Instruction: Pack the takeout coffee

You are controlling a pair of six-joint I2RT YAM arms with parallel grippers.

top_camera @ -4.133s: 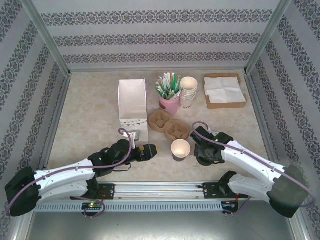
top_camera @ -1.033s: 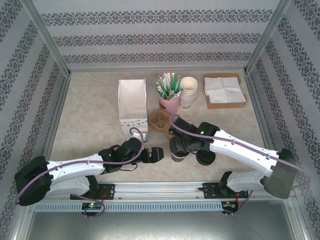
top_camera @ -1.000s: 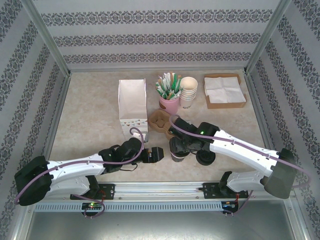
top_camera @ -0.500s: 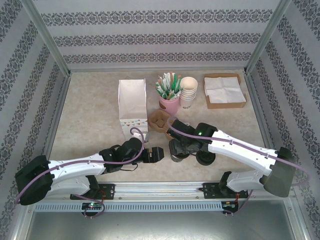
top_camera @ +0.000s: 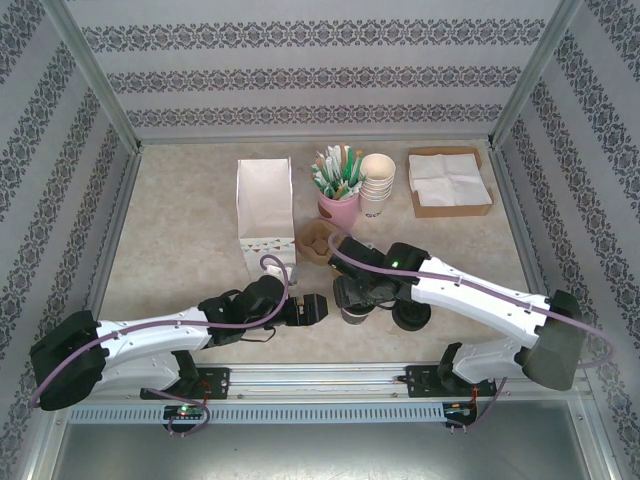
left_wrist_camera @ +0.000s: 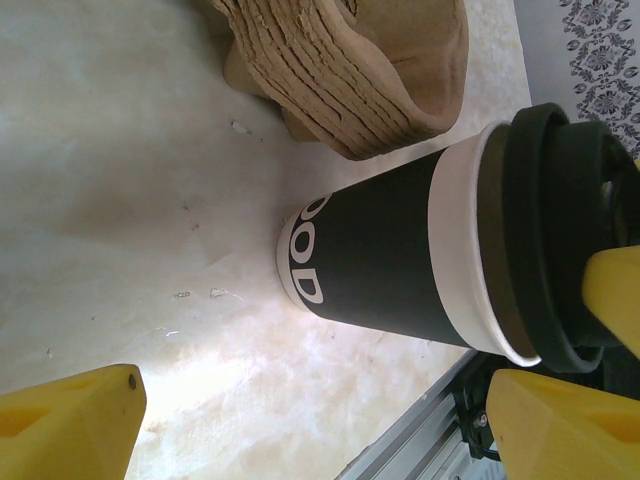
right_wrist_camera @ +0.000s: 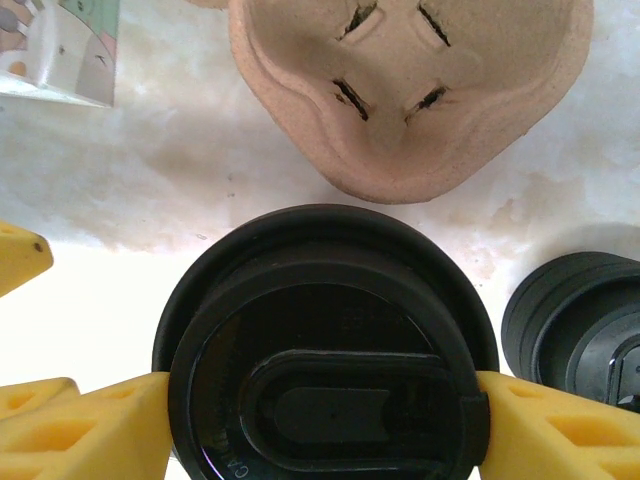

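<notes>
A dark paper coffee cup (left_wrist_camera: 385, 258) with white lettering stands on the table near the front. A black lid (right_wrist_camera: 325, 345) sits on its rim. My right gripper (right_wrist_camera: 325, 425) comes down from above, shut on the lid, with its yellow fingers (right_wrist_camera: 90, 420) pressed against opposite sides. In the top view the right gripper (top_camera: 352, 293) covers the cup. My left gripper (top_camera: 316, 308) hovers just left of the cup, open, and its fingers (left_wrist_camera: 70, 420) hold nothing. The cup's base rests on the table.
A stack of brown pulp cup carriers (top_camera: 318, 240) lies just behind the cup. A white paper bag (top_camera: 265, 200) stands at the back left. A pink cup of stirrers (top_camera: 338, 205), stacked paper cups (top_camera: 377, 185) and a napkin box (top_camera: 450, 182) stand behind. Spare black lids (top_camera: 410, 316) sit right of the cup.
Four seconds ago the cup stood open and the right gripper was beside the lids; now the lid is on the cup. In the last second the right gripper drifted slightly left.
</notes>
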